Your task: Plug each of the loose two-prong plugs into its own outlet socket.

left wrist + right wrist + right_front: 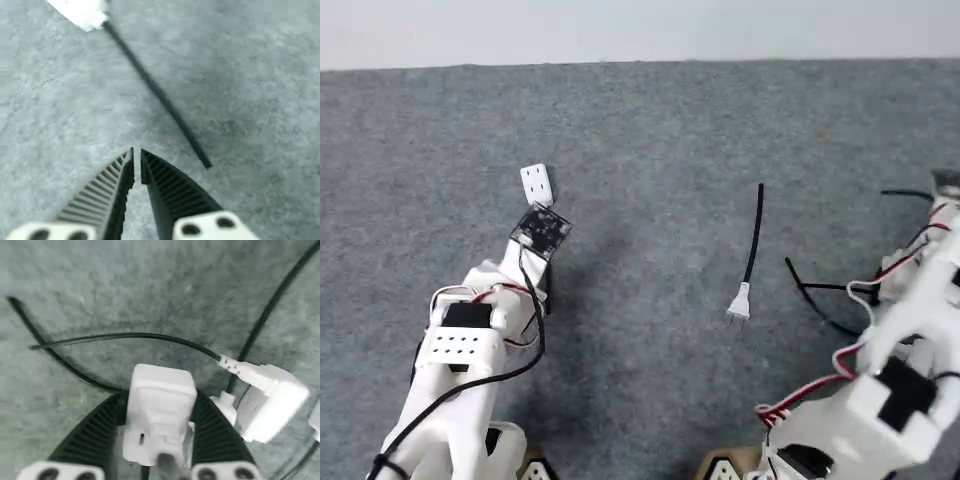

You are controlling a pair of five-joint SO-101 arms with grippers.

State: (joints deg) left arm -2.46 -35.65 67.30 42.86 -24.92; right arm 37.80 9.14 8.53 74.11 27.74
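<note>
A small white outlet socket [536,184] lies on the grey carpet, right beyond the tip of my left arm [525,255]. My left gripper [136,152] is shut, with nothing between its ribbed fingers. Past them a black cord [155,90] runs to the white outlet socket. A loose white plug [740,302] on a short black cord [754,232] lies mid-table. My right gripper [160,405] is shut on a white plug body [160,410]. Another white plug [272,397] with a black cord lies close beside it.
Black cords [820,295] loop over the carpet near the right arm [900,390] and cross under the right gripper [120,337]. Open carpet stretches between the two arms and toward the far wall [640,30].
</note>
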